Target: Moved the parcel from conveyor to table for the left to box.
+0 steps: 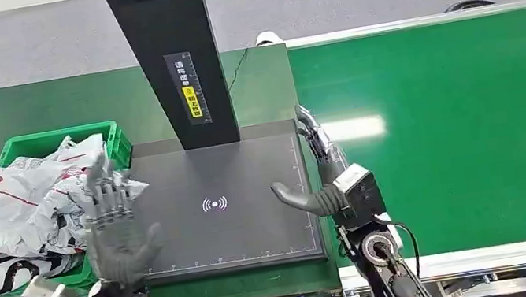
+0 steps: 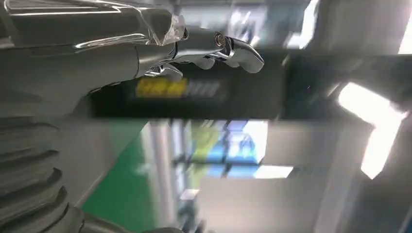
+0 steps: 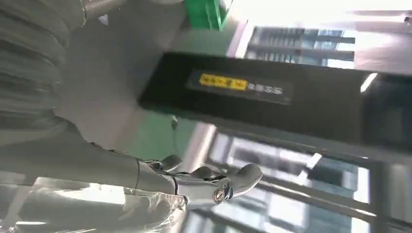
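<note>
White crumpled plastic parcels [image 1: 11,216] heap over the green plastic crate [image 1: 51,140] at the table's left, hiding most of it. Left hand [image 1: 115,234] hovers beside them, fingers spread, holding nothing. Right hand [image 1: 322,179], fingers apart and empty, hangs between the dark scanner plate [image 1: 218,235] and bare green conveyor belt [image 1: 465,132].

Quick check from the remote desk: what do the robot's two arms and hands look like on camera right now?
Both arms are silver metal. The left hand has a dark grey palm and lighter grey segmented fingers. The right hand is grey too, with a silver block and black cables at its wrist.
</note>
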`<action>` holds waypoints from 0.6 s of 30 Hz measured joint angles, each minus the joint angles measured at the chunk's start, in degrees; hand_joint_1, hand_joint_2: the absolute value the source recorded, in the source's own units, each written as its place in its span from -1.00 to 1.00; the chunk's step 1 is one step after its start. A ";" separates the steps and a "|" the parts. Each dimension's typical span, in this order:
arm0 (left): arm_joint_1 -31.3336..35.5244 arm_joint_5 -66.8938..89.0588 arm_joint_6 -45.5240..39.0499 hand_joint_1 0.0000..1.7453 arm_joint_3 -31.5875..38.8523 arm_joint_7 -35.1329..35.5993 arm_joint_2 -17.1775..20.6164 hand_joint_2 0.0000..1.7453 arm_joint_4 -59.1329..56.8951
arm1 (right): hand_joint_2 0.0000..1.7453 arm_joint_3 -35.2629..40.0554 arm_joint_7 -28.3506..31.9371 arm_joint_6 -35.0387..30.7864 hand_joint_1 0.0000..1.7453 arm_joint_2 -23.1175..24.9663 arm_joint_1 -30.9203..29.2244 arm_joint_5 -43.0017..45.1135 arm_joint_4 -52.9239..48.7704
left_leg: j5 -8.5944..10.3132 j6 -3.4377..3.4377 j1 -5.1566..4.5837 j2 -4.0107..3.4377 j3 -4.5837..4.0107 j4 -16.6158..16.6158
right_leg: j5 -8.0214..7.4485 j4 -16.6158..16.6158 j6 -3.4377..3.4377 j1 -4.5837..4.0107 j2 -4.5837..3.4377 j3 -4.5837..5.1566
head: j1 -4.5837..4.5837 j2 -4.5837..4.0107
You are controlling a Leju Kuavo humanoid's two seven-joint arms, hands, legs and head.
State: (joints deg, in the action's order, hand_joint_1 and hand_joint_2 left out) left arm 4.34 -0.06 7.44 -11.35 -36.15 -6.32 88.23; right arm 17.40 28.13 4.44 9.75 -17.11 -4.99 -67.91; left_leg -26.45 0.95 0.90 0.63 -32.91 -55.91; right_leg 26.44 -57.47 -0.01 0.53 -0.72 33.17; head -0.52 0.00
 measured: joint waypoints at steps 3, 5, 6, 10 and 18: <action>0.55 0.81 2.12 -1.00 -1.70 1.49 -0.46 1.00 -4.57 | 1.00 0.13 -0.94 1.70 -1.00 -0.02 1.18 3.03 1.00 | 0.00 0.00 -0.01 0.01 -0.01 -0.01 | 0.00 0.00 0.00 0.01 0.00 0.01 | 0.00 0.00; 0.84 0.89 2.33 -1.00 -2.31 3.14 -0.81 1.00 -7.07 | 1.00 0.13 -0.94 1.13 -1.00 -0.02 1.93 3.29 1.31 | -0.01 -0.01 -0.01 0.00 -0.01 -0.01 | 0.00 0.00 0.00 0.01 0.00 0.02 | -0.02 0.00; 0.93 0.89 2.64 -1.00 -2.42 3.72 -1.05 1.00 -8.08 | 1.00 0.13 -1.02 0.87 -1.00 -0.04 2.23 3.44 1.40 | -0.02 0.00 -0.01 0.00 -0.01 -0.01 | 0.00 0.00 0.00 0.01 0.00 0.03 | 0.00 0.00; 1.44 1.07 3.29 -1.00 -3.10 5.18 -1.97 1.00 -11.84 | 1.00 0.11 -2.51 0.50 -1.00 -0.04 2.76 3.62 1.55 | -0.02 0.00 0.00 -0.01 -0.02 0.00 | 0.00 0.00 0.00 0.00 -0.01 0.04 | 0.00 0.00; 1.59 2.67 2.81 -1.00 -3.23 7.28 -3.06 1.00 -14.77 | 1.00 0.00 -4.93 -2.30 -1.00 -0.15 4.30 2.99 1.22 | -0.02 0.00 0.00 -0.01 -0.03 -0.01 | 0.00 0.00 0.00 0.01 -0.01 0.04 | 0.00 0.00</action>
State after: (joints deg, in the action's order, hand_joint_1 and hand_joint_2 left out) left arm 5.94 2.60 10.25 -14.58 -28.87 -9.38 73.46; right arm 17.40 23.19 2.14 9.60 -12.82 -2.01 -66.68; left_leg -26.47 0.95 0.89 0.62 -32.95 -55.92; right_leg 26.44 -57.47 -0.01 0.53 -0.73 33.21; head -0.52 0.00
